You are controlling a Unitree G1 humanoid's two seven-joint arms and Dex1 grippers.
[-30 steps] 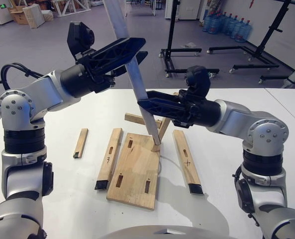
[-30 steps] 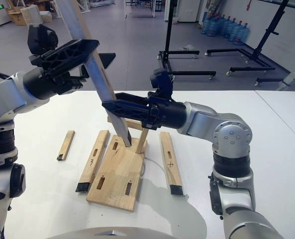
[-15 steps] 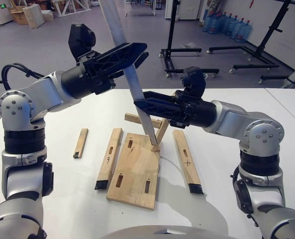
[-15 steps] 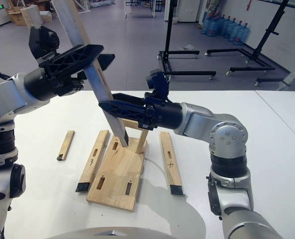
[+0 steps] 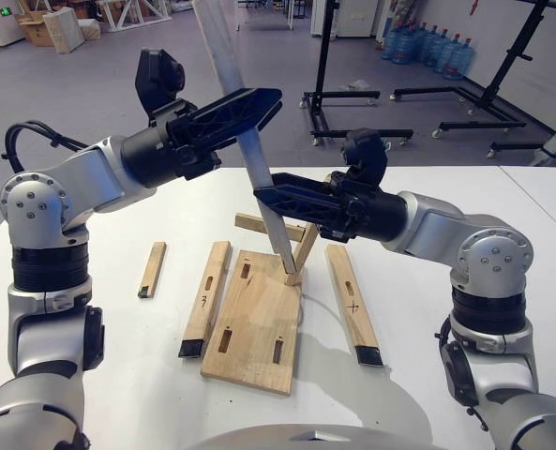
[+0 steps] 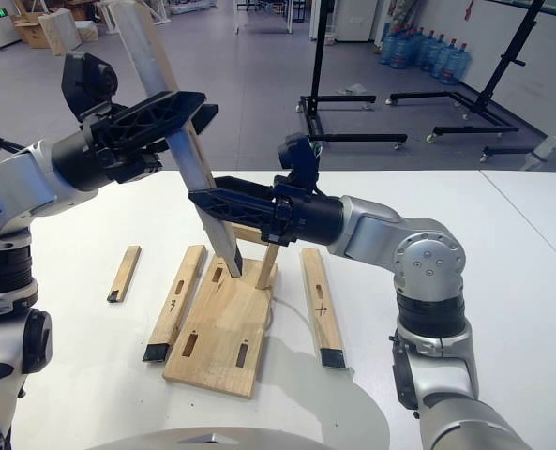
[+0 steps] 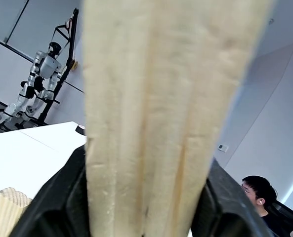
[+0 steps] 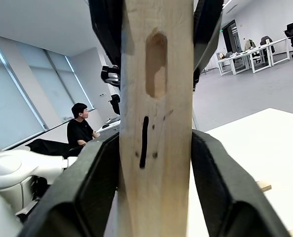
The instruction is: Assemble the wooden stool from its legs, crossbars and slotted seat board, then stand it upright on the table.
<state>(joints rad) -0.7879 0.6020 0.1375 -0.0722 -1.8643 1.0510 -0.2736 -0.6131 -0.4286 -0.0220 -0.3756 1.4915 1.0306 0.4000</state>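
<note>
A long wooden leg (image 5: 254,155) is held tilted in the air, its foot above the slotted seat board (image 5: 254,323), which lies flat on the white table (image 5: 109,366). My left gripper (image 5: 249,105) is shut on the leg high up. My right gripper (image 5: 270,199) is shut on it lower down, well above the board. In the wrist views the leg (image 7: 156,123) (image 8: 156,148) sits between black fingers (image 7: 52,207) (image 8: 87,187). A short crossbar piece (image 5: 257,224) with an angled peg (image 5: 307,246) sits behind the board.
Two more legs lie flat beside the board, one to its left (image 5: 207,295) and one to its right (image 5: 351,302). A short crossbar (image 5: 152,269) lies further left. Beyond the table's far edge stand black wheeled racks (image 5: 353,98) and water bottles (image 5: 437,47).
The left arm has shifted slightly right along the leg, and the right gripper has edged a little left. The leg's foot stays in the air above the board.
</note>
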